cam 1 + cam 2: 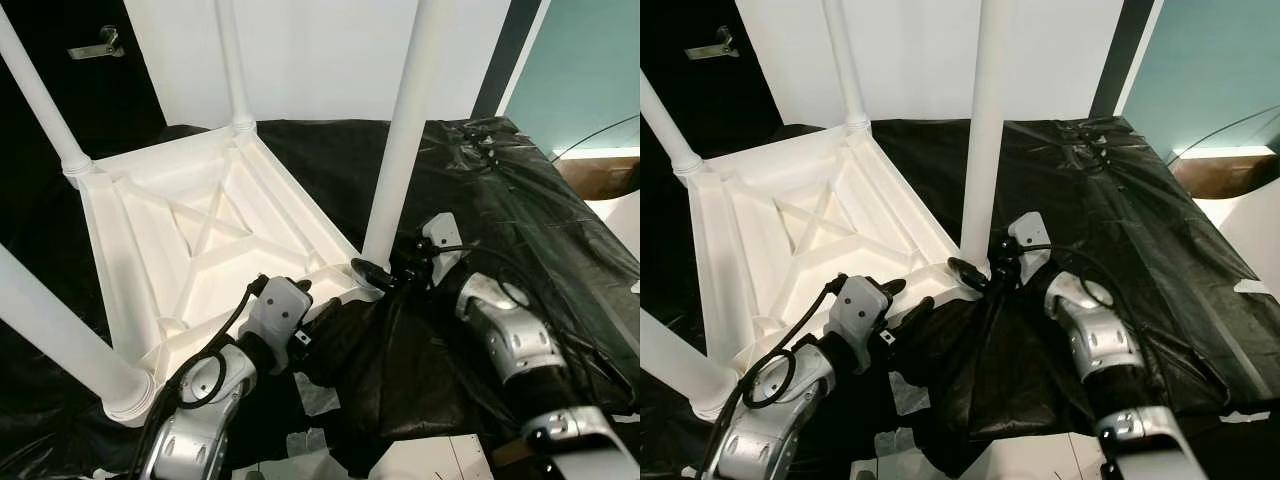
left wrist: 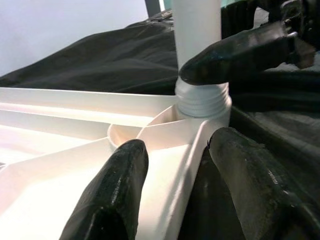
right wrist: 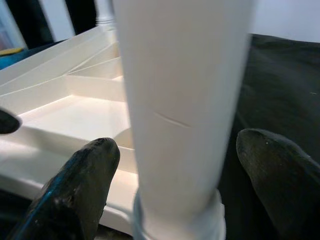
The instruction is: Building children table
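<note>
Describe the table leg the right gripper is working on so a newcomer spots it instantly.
On the black sheeting lies an upturned white table, legs pointing up. The leg stands at its corner nearest the right arm. Unlike the others, the right gripper straddles its threaded base.

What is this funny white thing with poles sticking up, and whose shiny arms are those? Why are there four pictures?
The shiny arms belong to a robot. Two pictures come from cameras in its head, looking down. The other two come from small cameras on its wrists, so you see its black fingers up close.

The white thing is a children's table lying upside down on a black sheet. The poles are its legs. The right gripper has its fingers on either side of the bottom of the near leg, where it screws into the corner. Whether they squeeze it, I cannot tell. The left gripper has its open fingers on either side of the table's edge beside that corner.
</note>
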{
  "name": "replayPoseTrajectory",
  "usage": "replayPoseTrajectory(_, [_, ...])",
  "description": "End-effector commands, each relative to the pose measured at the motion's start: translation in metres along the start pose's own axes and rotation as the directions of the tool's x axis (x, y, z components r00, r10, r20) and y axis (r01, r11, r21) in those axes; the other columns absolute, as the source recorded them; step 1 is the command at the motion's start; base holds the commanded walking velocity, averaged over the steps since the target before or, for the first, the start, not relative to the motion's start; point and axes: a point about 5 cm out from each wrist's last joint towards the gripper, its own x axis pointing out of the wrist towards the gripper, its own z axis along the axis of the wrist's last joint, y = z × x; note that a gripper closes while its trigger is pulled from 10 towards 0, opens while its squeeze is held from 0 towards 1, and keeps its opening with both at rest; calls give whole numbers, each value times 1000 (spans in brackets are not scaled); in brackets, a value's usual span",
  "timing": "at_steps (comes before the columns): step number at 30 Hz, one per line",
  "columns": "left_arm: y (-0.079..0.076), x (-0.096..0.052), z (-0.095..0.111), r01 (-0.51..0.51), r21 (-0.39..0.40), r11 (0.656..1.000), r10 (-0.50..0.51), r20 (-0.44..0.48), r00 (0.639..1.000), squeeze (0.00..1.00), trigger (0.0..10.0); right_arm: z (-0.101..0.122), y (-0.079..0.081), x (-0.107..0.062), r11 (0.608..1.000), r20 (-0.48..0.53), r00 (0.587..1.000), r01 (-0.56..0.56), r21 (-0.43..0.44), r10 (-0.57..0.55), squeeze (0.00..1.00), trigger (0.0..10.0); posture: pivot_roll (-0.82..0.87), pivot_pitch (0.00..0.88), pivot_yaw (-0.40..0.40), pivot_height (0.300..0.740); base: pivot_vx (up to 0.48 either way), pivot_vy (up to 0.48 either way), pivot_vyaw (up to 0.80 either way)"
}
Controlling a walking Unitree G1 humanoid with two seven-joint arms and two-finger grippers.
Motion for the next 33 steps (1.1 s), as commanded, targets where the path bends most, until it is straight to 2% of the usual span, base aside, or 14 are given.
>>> replayPoseTrajectory(1, [-1,-1,-5,4,-4,1000,-4,-16,1000,0,10000,-2,-1,2,999,-20,999,-49,-17,48,0,10000,126,26,-26,740,0,0,0])
replayPoseTrajectory(2, [-4,0,-6,60,-47,997,-61,-27,998,0,10000,-1,-5,8,993,-46,994,-104,-52,102,0,10000,126,24,-23,740,0,0,0])
replayPoseTrajectory(6, [-4,0,-6,66,-57,996,-68,-29,997,0,10000,0,-7,13,989,-62,989,-136,-65,132,0,10000,131,20,-20,740,0,0,0])
replayPoseTrajectory(7, [-4,1,-6,61,-59,996,-63,-30,998,0,10000,-1,-7,15,986,-72,987,-151,-73,146,0,9686,136,19,-20,740,0,0,0])
replayPoseTrajectory(8, [-4,1,-6,60,-63,996,-62,-29,998,0,10000,-2,-7,18,982,-84,983,-170,-79,163,0,902,142,17,-20,740,0,0,0])
replayPoseTrajectory(9, [-5,2,-6,70,-83,994,-73,-34,997,0,10000,-2,-6,20,979,-96,980,-181,-89,173,0,0,147,15,-23,740,0,0,0])
replayPoseTrajectory(15, [-11,2,-5,84,-109,991,-87,-28,996,0,10000,-5,-6,23,970,-118,969,-228,-87,217,0,0,158,15,-28,740,0,0,0])
replayPoseTrajectory(21, [-12,1,-7,77,-102,992,-82,-41,996,0,10000,-9,-7,23,973,-121,970,-220,-68,210,0,0,158,15,-28,740,0,0,0])
replayPoseTrajectory(22, [-13,1,-8,77,-100,992,-82,-45,996,0,10000,-10,-7,23,977,-121,973,-206,-52,198,0,10000,168,23,-38,740,0,0,0])
replayPoseTrajectory(24, [-14,0,-8,79,-97,992,-84,-50,995,0,10000,-13,-7,23,987,-115,981,-157,-21,154,0,10000,164,28,-41,740,0,0,0])
replayPoseTrajectory(28, [-15,0,-8,81,-102,991,-86,-51,995,0,10000,-16,-7,23,994,-126,986,-111,-20,108,0,10000,158,33,-41,740,0,0,0])
replayPoseTrajectory(30, [-17,1,-9,83,-108,991,-90,-54,995,0,10000,-23,-5,23,1000,-149,989,-9,-19,7,0,10000,153,36,-42,740,0,0,0])
replayPoseTrajectory(33, [-17,2,-9,84,-109,990,-91,-55,994,0,10000,-25,-4,23,1000,-151,988,23,-16,-25,0,10000,153,36,-42,740,0,0,0])
